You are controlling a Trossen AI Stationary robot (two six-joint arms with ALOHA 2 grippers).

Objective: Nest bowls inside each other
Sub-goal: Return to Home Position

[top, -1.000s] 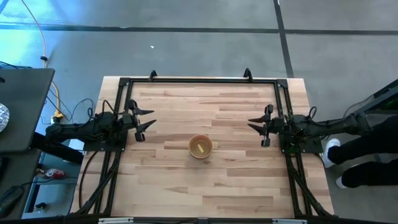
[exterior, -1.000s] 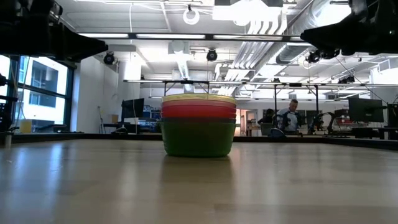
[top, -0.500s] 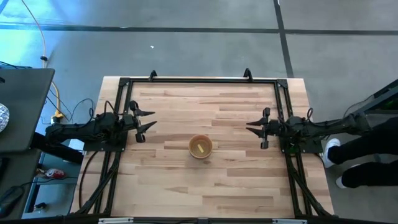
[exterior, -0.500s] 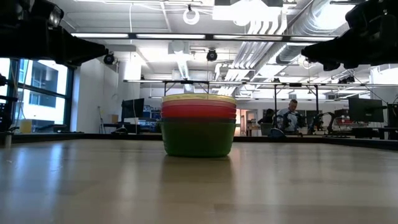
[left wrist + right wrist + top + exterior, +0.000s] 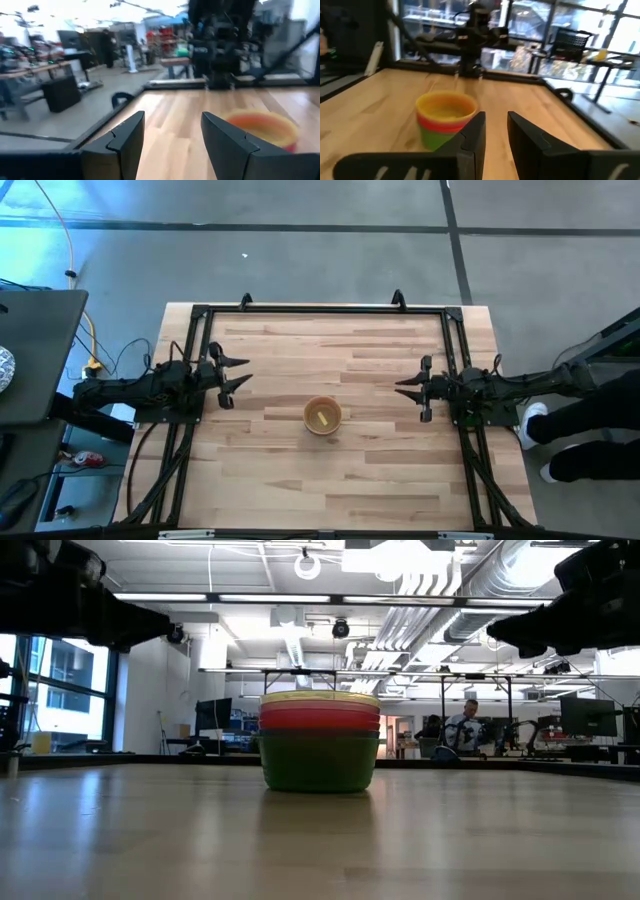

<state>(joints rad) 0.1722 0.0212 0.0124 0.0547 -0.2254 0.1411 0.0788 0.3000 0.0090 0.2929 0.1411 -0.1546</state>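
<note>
"Bowls, the small round translucent plastic ones [image 5: 322, 416]: where do they sit from above?"

"Nested into one another on the pale wooden table [image 5: 350, 470], just below the middle of the frame. My left gripper [image 5: 238, 371] is at mid-left and my right gripper [image 5: 405, 387] at mid-right, both well apart from them."

"And level with the tabletop?"

"The stack [image 5: 319, 745] is dead centre and upright: green bowl [image 5: 318, 768] at the bottom, red band [image 5: 319, 720] above it, yellow rim [image 5: 319, 697] on top. Nothing tilts."

"Your left wrist?"

"My fingers [image 5: 125, 142] are partly open with nothing between them. The stack shows at lower right."

"Right wrist?"

"Fingers [image 5: 472, 142] parted by a narrow gap, empty. The stack is left of centre."

"So how do you go home well?"

"I judge the nesting done. I'd draw each arm straight back toward its own edge, high, with no sweep across the middle. One nudge could topple it."
</note>
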